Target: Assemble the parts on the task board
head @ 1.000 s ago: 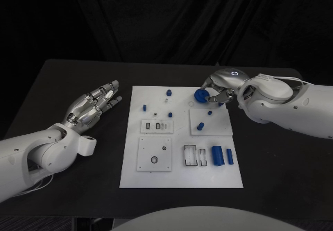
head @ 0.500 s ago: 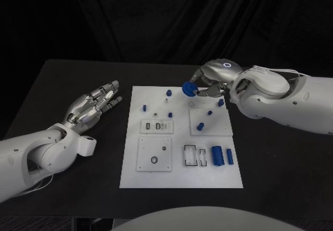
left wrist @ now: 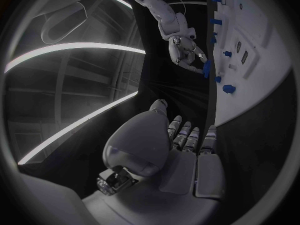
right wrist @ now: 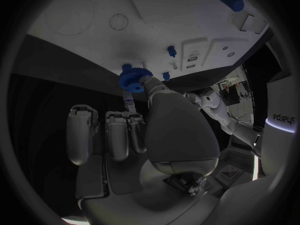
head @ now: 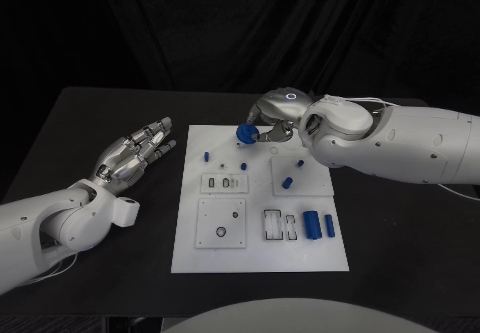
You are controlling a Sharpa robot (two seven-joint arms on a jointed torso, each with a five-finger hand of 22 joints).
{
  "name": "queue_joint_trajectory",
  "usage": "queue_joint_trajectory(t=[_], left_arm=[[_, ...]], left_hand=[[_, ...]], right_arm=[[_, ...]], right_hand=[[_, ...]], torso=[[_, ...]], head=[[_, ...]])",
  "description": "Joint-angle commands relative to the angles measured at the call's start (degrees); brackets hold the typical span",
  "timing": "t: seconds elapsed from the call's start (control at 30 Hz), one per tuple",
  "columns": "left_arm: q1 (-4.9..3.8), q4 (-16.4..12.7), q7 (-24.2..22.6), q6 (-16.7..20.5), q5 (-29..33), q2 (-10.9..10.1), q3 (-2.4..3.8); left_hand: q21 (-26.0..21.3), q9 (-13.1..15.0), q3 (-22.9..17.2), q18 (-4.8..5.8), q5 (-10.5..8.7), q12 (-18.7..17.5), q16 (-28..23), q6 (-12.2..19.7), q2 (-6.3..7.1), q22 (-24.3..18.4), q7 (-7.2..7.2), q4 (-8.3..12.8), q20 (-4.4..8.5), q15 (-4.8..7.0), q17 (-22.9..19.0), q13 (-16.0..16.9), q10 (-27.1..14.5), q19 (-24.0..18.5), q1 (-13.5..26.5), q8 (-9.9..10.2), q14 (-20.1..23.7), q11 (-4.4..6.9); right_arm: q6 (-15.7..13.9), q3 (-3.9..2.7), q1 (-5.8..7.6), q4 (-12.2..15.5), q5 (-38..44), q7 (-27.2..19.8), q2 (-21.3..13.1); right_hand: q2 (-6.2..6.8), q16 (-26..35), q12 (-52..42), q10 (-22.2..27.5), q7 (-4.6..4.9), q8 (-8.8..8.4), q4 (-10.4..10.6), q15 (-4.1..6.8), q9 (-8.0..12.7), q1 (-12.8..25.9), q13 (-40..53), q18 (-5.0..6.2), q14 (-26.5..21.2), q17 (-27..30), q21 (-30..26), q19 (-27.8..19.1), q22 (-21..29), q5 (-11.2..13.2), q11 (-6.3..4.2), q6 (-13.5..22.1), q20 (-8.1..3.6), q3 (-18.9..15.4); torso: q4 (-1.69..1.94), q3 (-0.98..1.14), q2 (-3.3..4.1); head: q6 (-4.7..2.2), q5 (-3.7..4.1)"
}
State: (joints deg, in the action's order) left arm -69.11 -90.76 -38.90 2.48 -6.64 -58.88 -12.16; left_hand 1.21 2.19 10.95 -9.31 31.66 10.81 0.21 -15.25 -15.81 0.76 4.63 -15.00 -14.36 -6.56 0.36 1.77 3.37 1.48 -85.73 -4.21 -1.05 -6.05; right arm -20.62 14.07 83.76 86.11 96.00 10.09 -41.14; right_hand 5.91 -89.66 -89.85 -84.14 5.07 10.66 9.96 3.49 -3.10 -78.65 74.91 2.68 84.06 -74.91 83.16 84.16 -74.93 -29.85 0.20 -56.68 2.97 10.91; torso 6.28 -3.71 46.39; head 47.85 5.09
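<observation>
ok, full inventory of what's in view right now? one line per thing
table: one, black, under everything.
task board: one, white, middle of the table, with raised white sub-plates on it.
gear: one, blue, held in the right hand over the board's far edge.
cylinders: two, blue, lying side by side on the board's near right part.
small parts: several, blue, scattered over the board's far half; exact count unclear.
left hand: one, silver, fingers apart, holding nothing, over the table left of the board.
right hand: one, silver, pinching the gear.
</observation>
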Motion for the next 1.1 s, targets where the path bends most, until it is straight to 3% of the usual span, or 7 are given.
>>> queue_joint_trajectory(t=[0.03, 0.3, 0.73, 0.87, 0.97, 1.1], left_arm=[[-0.09, -0.1, -7.6, -0.8, -0.1, 0.1, 0.04], [-0.09, 0.0, -7.5, -1.0, -0.1, 0.2, 0.04], [-0.09, 0.3, -7.5, -1.2, -0.1, 0.6, 0.04], [-0.09, 0.4, -7.4, -1.3, -0.1, 0.6, 0.04], [-0.09, 0.4, -7.4, -1.3, -0.1, 0.7, 0.04], [-0.09, 0.6, -7.4, -1.3, -0.1, 0.7, 0.04]], left_hand=[[0.2, 0.1, -0.3, -1.12, 0.18, 0.0, 0.3, -0.2, -0.01, 0.0, 0.24, 0.0, -0.31, -0.54, 0.1, 0.0, -0.1, 0.1, -0.7, -0.3, 0.0, -0.12], [0.2, 0.1, -0.3, -1.12, 0.19, 0.0, 0.3, -0.2, -0.02, 0.0, 0.26, 0.1, -0.32, -0.6, 0.1, 0.0, -0.1, 0.1, -0.7, -0.3, 0.0, -0.15], [0.2, 0.1, -0.4, -1.12, 0.23, 0.1, 0.4, -0.3, -0.08, 0.0, 0.52, 0.1, -0.35, -0.69, 0.1, 0.0, -0.1, 0.1, -0.8, -0.3, 0.0, -0.29], [0.2, 0.1, -0.5, -1.12, 0.24, 0.1, 0.4, -0.3, -0.13, 0.0, 0.67, 0.1, -0.37, -0.71, 0.1, 0.0, -0.1, 0.1, -0.8, -0.3, 0.0, -0.32], [0.2, 0.1, -0.5, -1.12, 0.24, 0.1, 0.4, -0.3, -0.13, 0.0, 0.67, 0.1, -0.37, -0.71, 0.1, 0.0, -0.1, 0.1, -0.8, -0.3, 0.0, -0.32], [0.2, 0.1, -0.5, -1.12, 0.24, 0.1, 0.4, -0.3, -0.13, 0.0, 0.67, 0.1, -0.37, -0.71, 0.1, 0.0, -0.1, 0.1, -0.8, -0.3, 0.0, -0.32]], right_arm=[[2.0, -0.03, -0.6, -1.0, 0.5, -0.3, 1.1], [3.0, -0.06, -1.49, -2.6, 0.5, -0.3, 3.2], [3.9, -0.09, -1.74, -3.3, 0.5, -0.3, 4.2], [4.6, -0.1, -1.75, -3.4, 0.5, -0.1, 4.5], [5.0, -0.11, -1.76, -3.4, 0.5, 0.1, 4.6], [5.6, -0.11, -1.77, -3.3, 0.5, 0.3, 4.5]], right_hand=[[-0.34, -0.3, -0.1, -5.9, -0.84, 3.79, -0.1, 0.15, -23.7, -0.3, 15.1, -0.81, 5.9, -15.1, 0.0, 2.1, -11.7, 0.0, -0.23, -0.5, -0.27, 0.3], [-0.22, -0.2, -0.1, -5.9, -0.58, 3.37, -0.1, 0.0, -23.8, -0.3, 15.1, -0.75, 5.9, -15.0, -0.2, 2.0, -11.6, 1.1, 0.0, -0.1, -0.18, 0.4], [-0.21, 0.0, -0.1, -5.9, -0.1, 1.79, 0.0, -0.23, -23.3, 0.0, 15.1, -0.57, 5.8, -14.7, -1.0, 1.6, -11.3, 2.8, 0.17, 1.2, 0.05, 0.8], [-0.08, 0.3, -0.1, -5.9, 0.13, 0.33, 0.0, -0.06, -22.8, 0.0, 15.1, -0.42, 5.7, -14.3, -1.6, 1.3, -11.1, 4.0, -0.07, 2.7, 0.02, 1.0], [0.25, 0.8, -0.1, -5.9, 0.24, -1.66, 0.1, 0.01, -21.8, 0.4, 15.1, -0.2, 5.5, -13.8, -2.5, 0.8, -10.7, 6.8, -0.13, 4.5, -0.05, 1.0], [0.41, 1.1, -0.1, -5.9, 0.3, -2.35, 0.1, -0.01, -21.4, 0.4, 15.1, -0.1, 5.4, -13.6, -3.0, 0.6, -10.6, 7.4, -0.12, 5.1, -0.07, 1.0]], torso=[[0.01, 0.02, 0.01], [0.07, 0.01, -0.01], [0.1, 0.02, -0.01], [0.02, -0.01, -0.03], [0.01, 0.02, -0.03], [-0.05, 0.01, -0.04]], head=[[0.05, 0.09], [0.24, 0.11], [0.06, 0.26], [0.15, 0.16], [0.16, 0.07], [0.18, -0.04]])
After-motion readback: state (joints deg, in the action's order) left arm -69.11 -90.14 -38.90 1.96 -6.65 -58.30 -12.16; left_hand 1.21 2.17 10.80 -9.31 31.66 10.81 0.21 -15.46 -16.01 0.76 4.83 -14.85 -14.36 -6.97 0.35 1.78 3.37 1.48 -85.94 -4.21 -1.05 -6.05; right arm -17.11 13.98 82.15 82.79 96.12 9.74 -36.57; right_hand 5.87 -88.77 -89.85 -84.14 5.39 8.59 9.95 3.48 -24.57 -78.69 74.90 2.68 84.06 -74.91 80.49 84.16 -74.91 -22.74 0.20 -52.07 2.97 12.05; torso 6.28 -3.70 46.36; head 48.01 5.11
